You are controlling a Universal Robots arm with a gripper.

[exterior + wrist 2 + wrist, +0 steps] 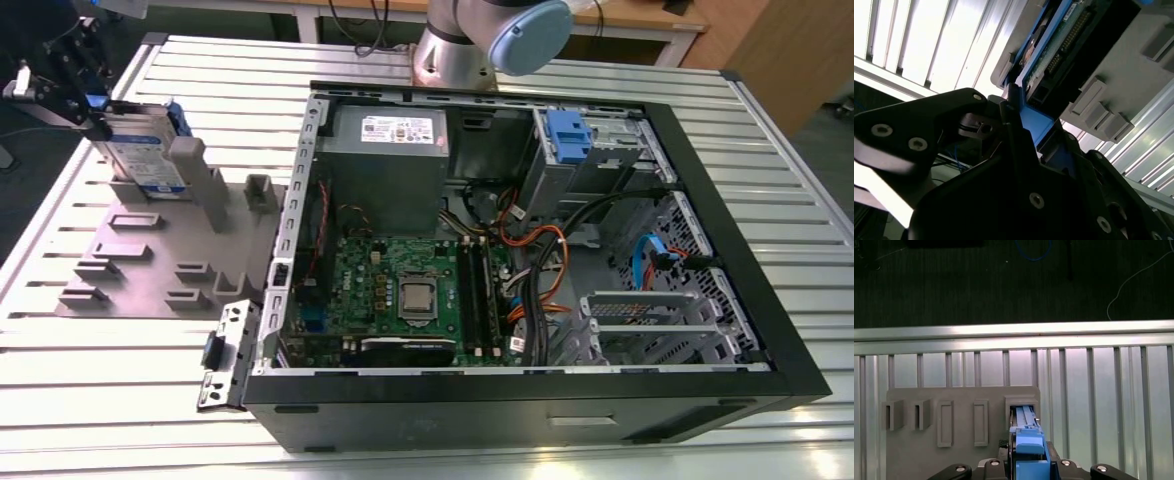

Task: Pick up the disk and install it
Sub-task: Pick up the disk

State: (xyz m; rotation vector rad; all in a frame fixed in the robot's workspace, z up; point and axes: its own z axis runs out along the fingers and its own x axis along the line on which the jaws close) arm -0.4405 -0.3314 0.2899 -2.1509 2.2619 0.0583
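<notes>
The disk (140, 150) stands on edge in a slot of the grey holder plate (147, 260), at the exterior view's left. It is silver, with a white-and-blue label and blue rails. My gripper (96, 115) is at its upper end, shut on the blue carrier. In the first wrist view the blue carrier end of the disk (1026, 445) sits between the fingers of my gripper (1026, 462), above the plate's slot. The second wrist view shows the disk's underside (1054, 55) and a black finger (1014, 125) pressed against its blue rail.
An open computer case (747, 230) lies on the slatted metal table (747, 110). It holds a grey power supply (387, 150), a green motherboard (400, 290), cables and a blue drive bay (567, 135). The arm's base (461, 40) stands behind the case.
</notes>
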